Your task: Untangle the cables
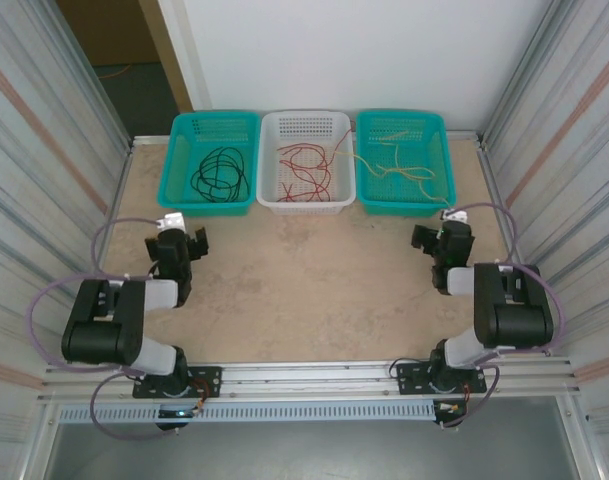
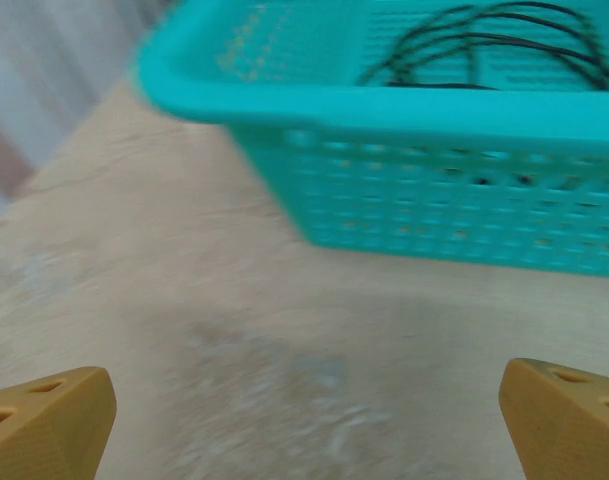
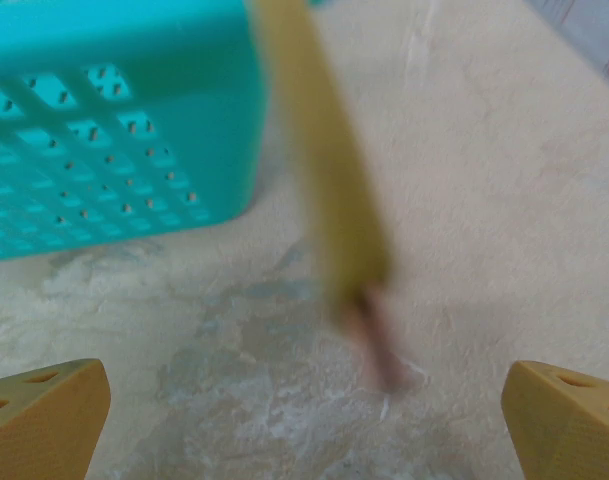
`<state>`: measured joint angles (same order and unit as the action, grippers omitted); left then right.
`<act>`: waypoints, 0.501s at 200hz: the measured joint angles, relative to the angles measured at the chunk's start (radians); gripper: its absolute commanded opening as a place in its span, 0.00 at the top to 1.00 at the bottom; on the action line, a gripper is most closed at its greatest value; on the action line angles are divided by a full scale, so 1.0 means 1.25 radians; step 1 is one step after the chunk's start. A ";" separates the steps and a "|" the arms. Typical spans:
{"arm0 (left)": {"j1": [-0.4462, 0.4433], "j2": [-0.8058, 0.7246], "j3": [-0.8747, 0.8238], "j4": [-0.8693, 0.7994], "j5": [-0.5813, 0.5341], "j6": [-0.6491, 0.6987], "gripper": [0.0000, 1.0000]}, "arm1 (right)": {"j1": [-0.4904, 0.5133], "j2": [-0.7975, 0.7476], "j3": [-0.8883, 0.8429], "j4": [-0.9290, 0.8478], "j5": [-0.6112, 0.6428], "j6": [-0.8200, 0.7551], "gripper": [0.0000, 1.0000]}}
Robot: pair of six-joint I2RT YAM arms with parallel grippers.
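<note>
Yellow cable (image 3: pixel 324 180) dangles blurred down the middle of the right wrist frame, above your right gripper (image 3: pixel 304 410), spread wide and empty; centre the strand before closing, I'd judge. Left gripper (image 2: pixel 304 410), equally wide, faces the black cable (image 2: pixel 484 40) in its basket (image 2: pixel 384 105), upper right.

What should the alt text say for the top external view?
Three baskets line the table's far edge: the left teal basket holds black cables, the white basket red cables, the right teal basket yellow cables. The left arm and right arm sit nearer the camera.
</note>
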<state>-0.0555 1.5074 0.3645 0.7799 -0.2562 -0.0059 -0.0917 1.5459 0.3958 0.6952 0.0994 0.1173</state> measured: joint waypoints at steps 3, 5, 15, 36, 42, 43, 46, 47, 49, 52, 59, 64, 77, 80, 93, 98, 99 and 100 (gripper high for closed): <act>0.002 0.004 0.001 0.002 0.018 0.002 0.01 | 0.000 0.003 -0.001 0.007 -0.010 -0.001 0.01; 0.005 0.006 0.000 0.008 0.028 0.002 0.01 | 0.001 0.005 -0.001 0.012 -0.018 -0.001 0.01; 0.019 0.012 -0.002 0.032 0.061 0.003 0.01 | 0.007 0.006 0.002 0.023 -0.052 -0.002 0.01; 0.040 0.010 0.000 0.038 0.096 0.002 0.01 | 0.013 0.006 0.003 0.049 -0.093 -0.003 0.01; 0.040 0.010 0.000 0.042 0.103 0.002 0.01 | 0.016 0.006 0.003 0.052 -0.092 -0.003 0.01; 0.040 0.010 0.000 0.042 0.104 0.002 0.01 | 0.016 0.006 0.003 0.053 -0.092 -0.003 0.01; 0.039 0.010 0.000 0.041 0.107 0.002 0.01 | 0.018 0.006 0.003 0.054 -0.091 -0.003 0.01; 0.039 0.010 0.000 0.041 0.108 0.002 0.01 | 0.019 0.006 0.003 0.055 -0.091 -0.003 0.01; 0.039 0.009 0.000 0.041 0.110 0.002 0.01 | 0.021 0.006 0.003 0.055 -0.089 -0.003 0.01; 0.038 0.009 0.000 0.041 0.110 0.003 0.01 | 0.023 0.006 0.003 0.056 -0.085 -0.003 0.01; 0.032 0.009 0.000 0.042 0.109 0.004 0.01 | 0.030 0.006 0.003 0.059 -0.082 -0.003 0.01; 0.027 0.010 0.000 0.042 0.106 0.005 0.01 | 0.034 0.006 0.003 0.060 -0.080 -0.003 0.01; 0.011 0.010 0.002 0.040 0.098 0.009 0.01 | 0.039 0.006 0.003 0.066 -0.078 -0.004 0.01; 0.010 0.010 0.002 0.041 0.097 0.010 0.01 | 0.041 0.006 0.003 0.067 -0.077 -0.005 0.01; 0.002 0.010 0.004 0.040 0.098 0.012 0.01 | 0.041 0.006 0.003 0.068 -0.075 -0.005 0.01; 0.002 0.010 0.005 0.040 0.098 0.013 0.01 | 0.041 0.006 0.003 0.069 -0.075 -0.005 0.01; 0.002 0.010 0.005 0.040 0.098 0.014 0.01 | 0.041 0.006 0.003 0.069 -0.074 -0.005 0.01; 0.002 0.010 0.005 0.039 0.097 0.014 0.01 | 0.041 0.006 0.003 0.069 -0.075 -0.005 0.01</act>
<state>-0.0528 1.5196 0.3702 0.8291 -0.1345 0.0120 -0.0406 1.5532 0.3992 0.7811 0.0059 0.1112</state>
